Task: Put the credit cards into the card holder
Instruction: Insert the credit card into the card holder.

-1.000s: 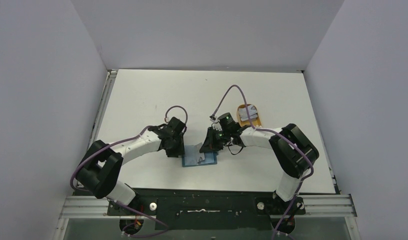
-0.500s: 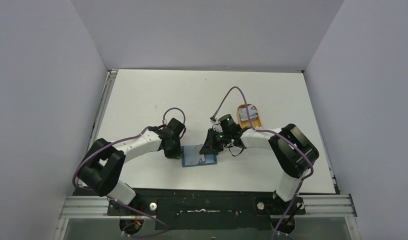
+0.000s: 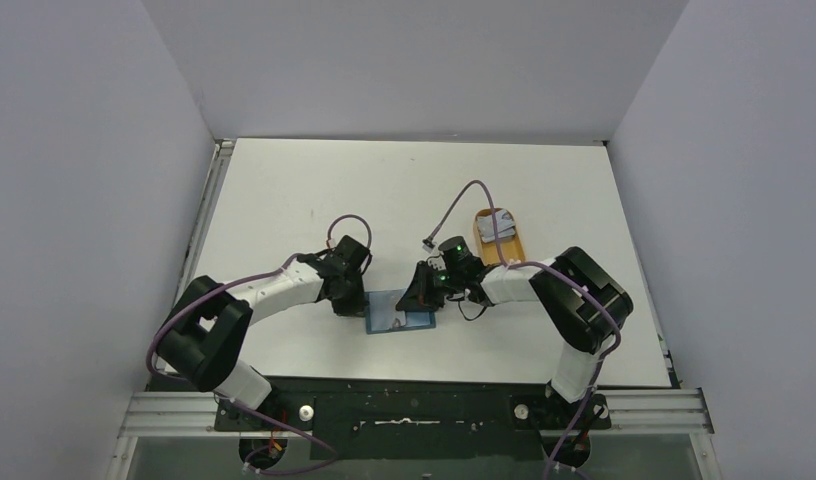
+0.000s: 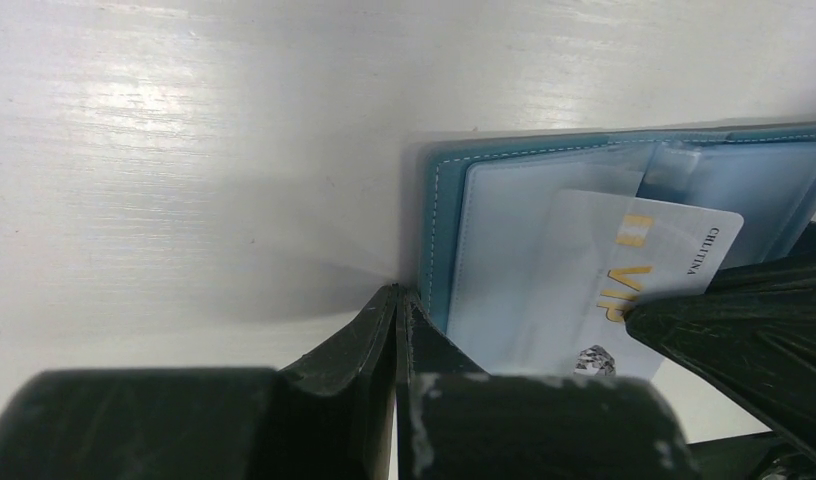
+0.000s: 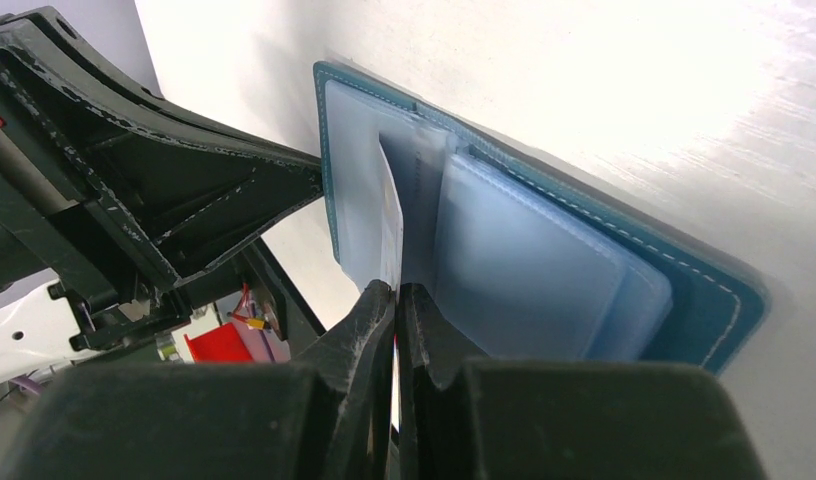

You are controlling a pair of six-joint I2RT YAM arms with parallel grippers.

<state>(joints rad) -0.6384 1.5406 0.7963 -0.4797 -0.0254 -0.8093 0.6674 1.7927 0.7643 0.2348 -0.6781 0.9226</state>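
Top external view: your left arm (image 3: 284, 288) and right arm (image 3: 504, 283) meet at the card holder (image 3: 399, 312), which lies open and flat on the white bench (image 3: 314, 190), toward its near edge. Your left jaws sit at the holder's left edge, your right jaws over its far side. Behind the right arm, well apart from the holder, an orange tray (image 3: 515, 246) carries more credit cards (image 3: 492, 228), greyish and loosely stacked.

Left wrist view: your left jaws are closed, the fingertips (image 4: 369, 330) pressed together with their points touching the teal cover's stitched edge. You cannot tell from here whether any of the cover is pinched between them. Clear sleeves (image 4: 504, 250) fan across the inside of the holder. A whitish credit card (image 4: 644, 270) with gold lettering lies tilted over the sleeves, one end under a black finger of the right arm.

Right wrist view: your right jaws are clamped narrow on that card, seen edge-on as a thin white blade rising from between the fingertips (image 5: 369, 320). Its far end reaches in among the clear sleeves. Whether it sits inside a pocket is not clear. The left arm's black finger touches the holder's edge on the far side.
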